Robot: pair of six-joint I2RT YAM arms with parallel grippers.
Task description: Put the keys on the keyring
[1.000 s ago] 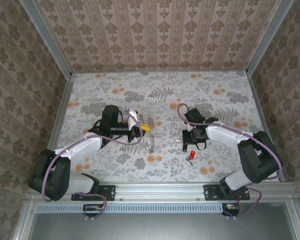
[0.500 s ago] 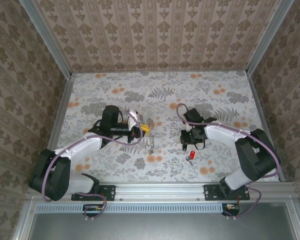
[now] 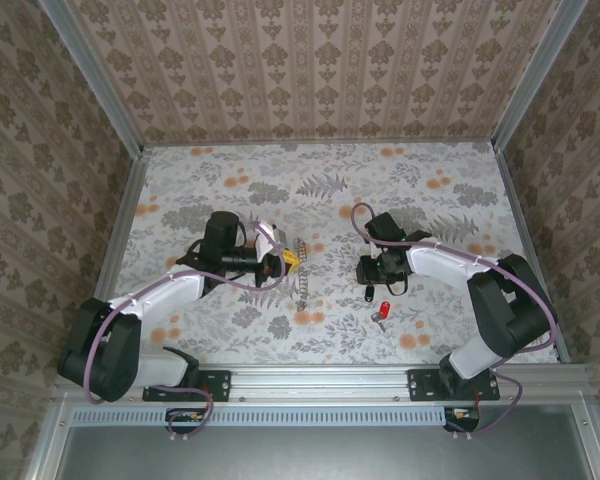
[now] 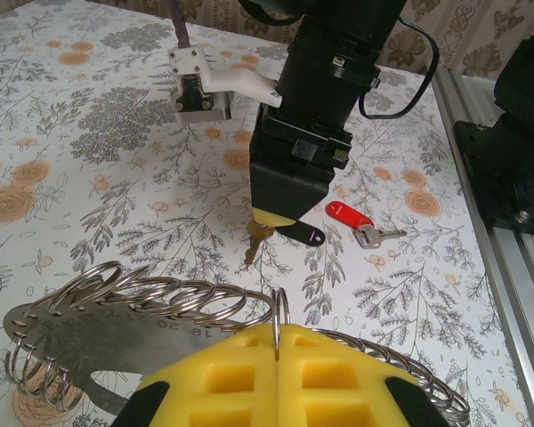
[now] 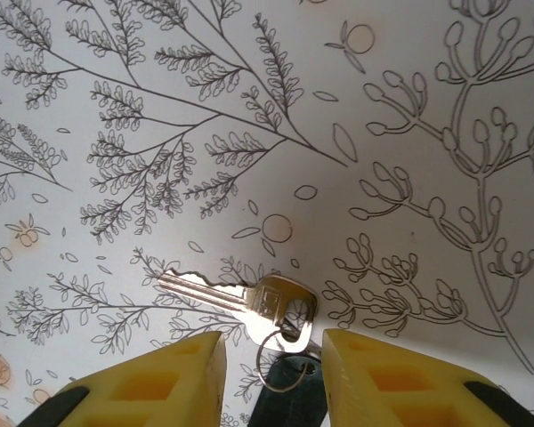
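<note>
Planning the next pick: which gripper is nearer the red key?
Right. Right gripper is just beyond the red key; left gripper is well to its left, shut on the keyring.

Keyring (image 4: 160, 298) — silvery string of thin wire rings, curved in an arc; one ring upright, pinched between yellow fingers (image 4: 222, 378) of left gripper (image 4: 277, 336). Black-headed key (image 5: 249, 298) — flat on surface (image 5: 116, 71), toothed metal blade bare, small ring through its head. Red-headed key (image 4: 347, 213) flat just beside it, blade pointing away.
</note>
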